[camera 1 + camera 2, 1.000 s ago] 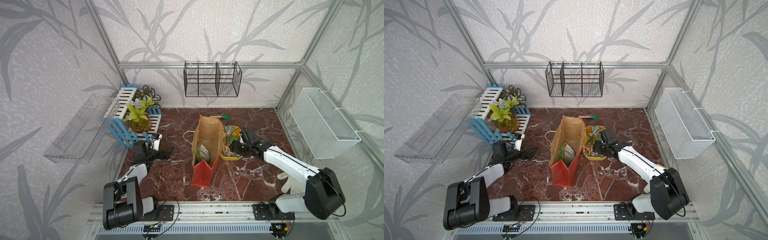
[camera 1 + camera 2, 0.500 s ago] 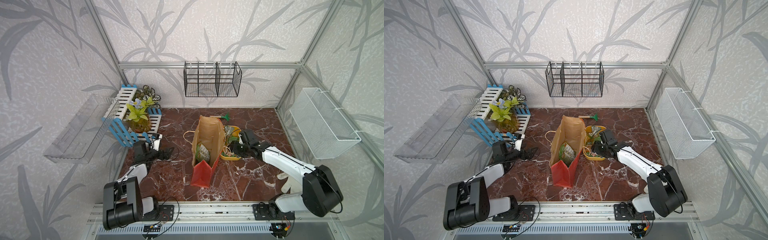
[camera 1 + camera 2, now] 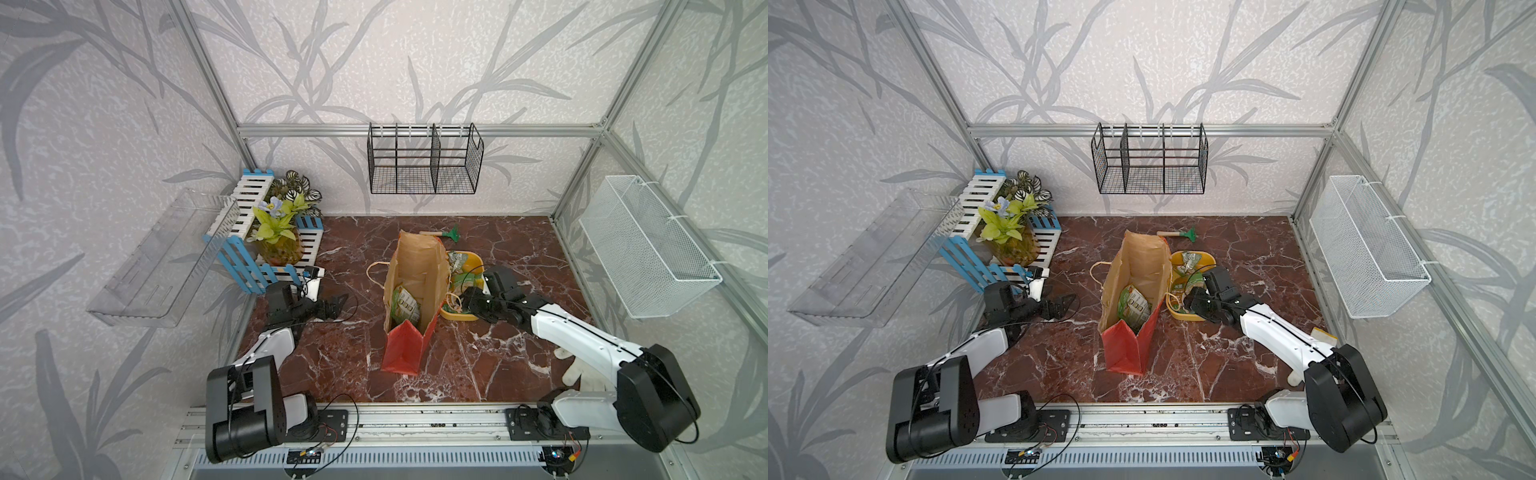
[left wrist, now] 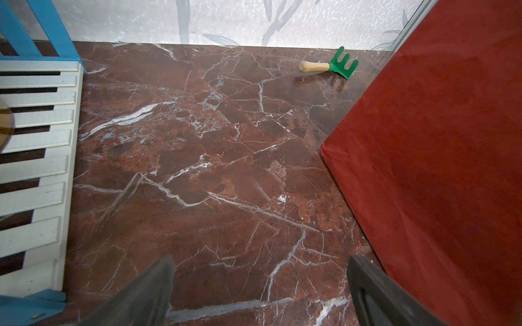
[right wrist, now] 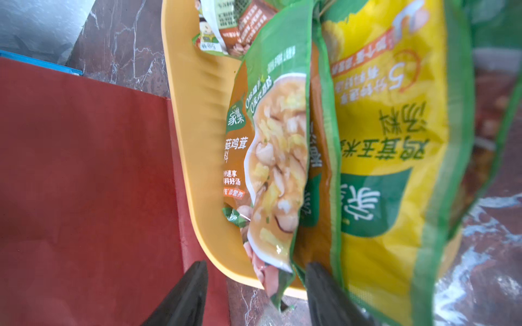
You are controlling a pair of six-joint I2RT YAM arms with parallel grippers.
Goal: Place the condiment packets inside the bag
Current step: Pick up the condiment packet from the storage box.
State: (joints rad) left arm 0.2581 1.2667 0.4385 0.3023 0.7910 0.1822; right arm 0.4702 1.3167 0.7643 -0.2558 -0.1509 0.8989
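Red paper bag (image 3: 401, 349): we see it standing mid-table, mouth open, one green packet (image 3: 405, 305) inside
Other packets (image 5: 389, 141): heaped in the yellow tub (image 5: 183, 113) just beside the bag
Right claw (image 5: 255, 268): parted; we find an orange packet (image 5: 268, 155) with its corner between the fingers
Left claw (image 4: 260, 259): released wide over bare marble (image 4: 197, 169), near the bag

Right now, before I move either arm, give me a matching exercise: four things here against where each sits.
Things: 1 bag; 2 yellow tub; 3 green rake; 4 left gripper.
Places: A near the back wall; B upright mid-table, packet inside; C open over bare marble; D beside the bag, holding packets.
Pairs: 1-B; 2-D; 3-A; 4-C.
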